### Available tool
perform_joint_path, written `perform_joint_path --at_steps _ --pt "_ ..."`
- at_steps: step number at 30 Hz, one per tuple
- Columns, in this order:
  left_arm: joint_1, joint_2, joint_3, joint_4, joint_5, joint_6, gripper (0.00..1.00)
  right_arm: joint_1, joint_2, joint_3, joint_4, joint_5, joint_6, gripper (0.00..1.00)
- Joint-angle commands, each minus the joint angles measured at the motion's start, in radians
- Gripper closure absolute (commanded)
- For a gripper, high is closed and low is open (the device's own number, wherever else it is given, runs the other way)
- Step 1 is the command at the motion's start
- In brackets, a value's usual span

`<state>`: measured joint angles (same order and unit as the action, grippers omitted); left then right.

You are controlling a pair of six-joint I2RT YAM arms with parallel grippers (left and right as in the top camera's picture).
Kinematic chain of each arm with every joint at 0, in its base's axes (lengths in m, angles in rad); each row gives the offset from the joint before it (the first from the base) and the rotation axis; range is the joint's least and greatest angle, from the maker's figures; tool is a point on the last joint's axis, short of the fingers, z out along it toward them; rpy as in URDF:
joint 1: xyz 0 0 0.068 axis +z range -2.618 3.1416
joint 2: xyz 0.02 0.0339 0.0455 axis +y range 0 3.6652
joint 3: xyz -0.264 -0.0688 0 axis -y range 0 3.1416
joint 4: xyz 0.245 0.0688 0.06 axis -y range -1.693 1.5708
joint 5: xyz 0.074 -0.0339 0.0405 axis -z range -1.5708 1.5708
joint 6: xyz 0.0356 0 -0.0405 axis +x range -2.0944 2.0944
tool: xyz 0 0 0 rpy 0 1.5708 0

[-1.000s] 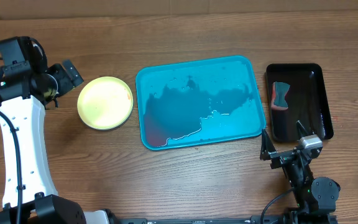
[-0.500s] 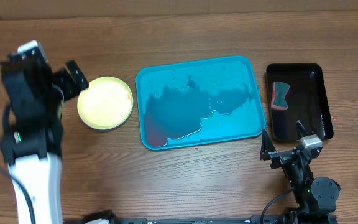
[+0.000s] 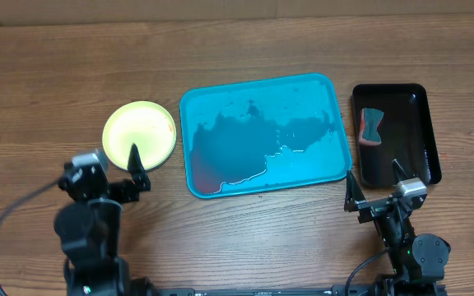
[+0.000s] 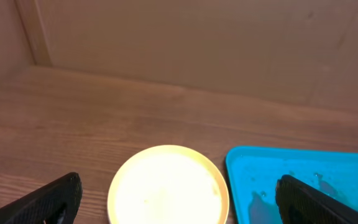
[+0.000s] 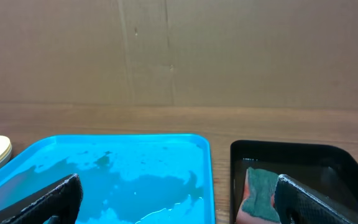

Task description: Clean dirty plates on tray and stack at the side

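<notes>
Plates [image 3: 139,136] sit stacked left of the bare tray [image 3: 303,99]; job looks done. Left pincer [image 3: 109,170] and right pincer [image 3: 374,181]: wide, empty.

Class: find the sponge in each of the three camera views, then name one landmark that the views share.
Overhead: the sponge lies at the right, in the upper left part of the black tray.
Left wrist: not in this picture.
Right wrist: the sponge is at the lower right, inside the black tray.
Shared landmark: the turquoise tray, seen in all three views.
</notes>
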<state>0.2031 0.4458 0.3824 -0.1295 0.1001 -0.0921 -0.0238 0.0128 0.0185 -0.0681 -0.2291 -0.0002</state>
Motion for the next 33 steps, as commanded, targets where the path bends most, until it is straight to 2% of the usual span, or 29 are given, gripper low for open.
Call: perform_joint_path --at_steps 1,6,11,15,33 --pt "-0.001 -0.122 -0.089 0.021 0.027 0.037 0.00 0.006 -0.010 -0.011 0.007 0.000 0.007 0.00" --pt "-0.003 -0.253 -0.181 0.018 0.027 0.071 0.01 0.006 -0.010 -0.011 0.007 0.000 0.007 0.00" --pt "-0.039 -0.369 -0.267 0.018 0.022 0.199 0.00 0.006 -0.010 -0.011 0.007 0.000 0.007 0.00" --pt "-0.063 -0.445 -0.329 0.003 0.020 0.251 0.00 0.006 -0.010 -0.011 0.007 0.000 0.007 0.00" --pt "-0.094 -0.441 -0.351 0.003 0.004 0.245 0.00 0.006 -0.010 -0.011 0.007 0.000 0.007 0.00"
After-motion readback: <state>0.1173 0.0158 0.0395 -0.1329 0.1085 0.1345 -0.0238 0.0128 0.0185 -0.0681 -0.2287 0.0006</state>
